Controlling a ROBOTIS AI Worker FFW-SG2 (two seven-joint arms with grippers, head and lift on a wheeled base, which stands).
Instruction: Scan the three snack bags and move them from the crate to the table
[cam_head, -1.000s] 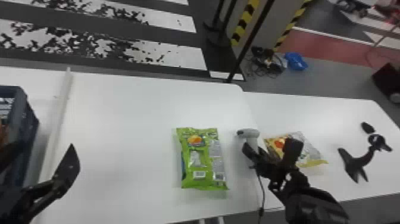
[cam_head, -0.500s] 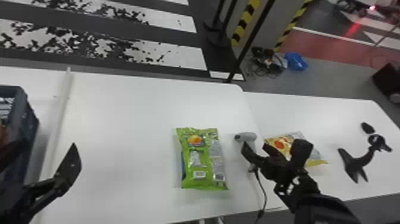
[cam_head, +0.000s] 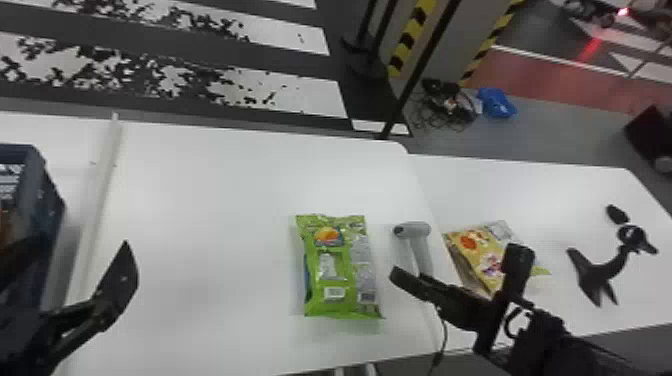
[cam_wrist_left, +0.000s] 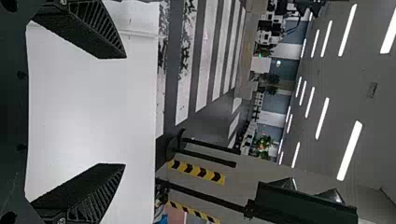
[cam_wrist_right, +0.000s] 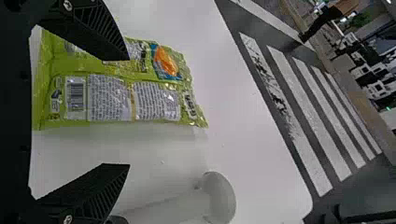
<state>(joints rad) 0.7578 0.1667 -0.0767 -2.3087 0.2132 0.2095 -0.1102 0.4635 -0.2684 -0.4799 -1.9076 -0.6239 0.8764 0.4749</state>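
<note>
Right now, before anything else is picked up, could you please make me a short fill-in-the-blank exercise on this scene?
In the head view, the snack bag just left of the scanner on the table is mostly ____ in colour.
In that view, the crate stands at the picture's ____ edge.
The yellow bag lies to the ____ of the scanner there.
The left gripper and right gripper are both ____, not shut.

Missing words: green; left; right; open.

Black arms (cam_head: 555, 345) bear black, wedge-shaped fingers (cam_wrist_right: 100, 30) with ridged sides and pale round screws (cam_wrist_right: 67, 5).
</note>
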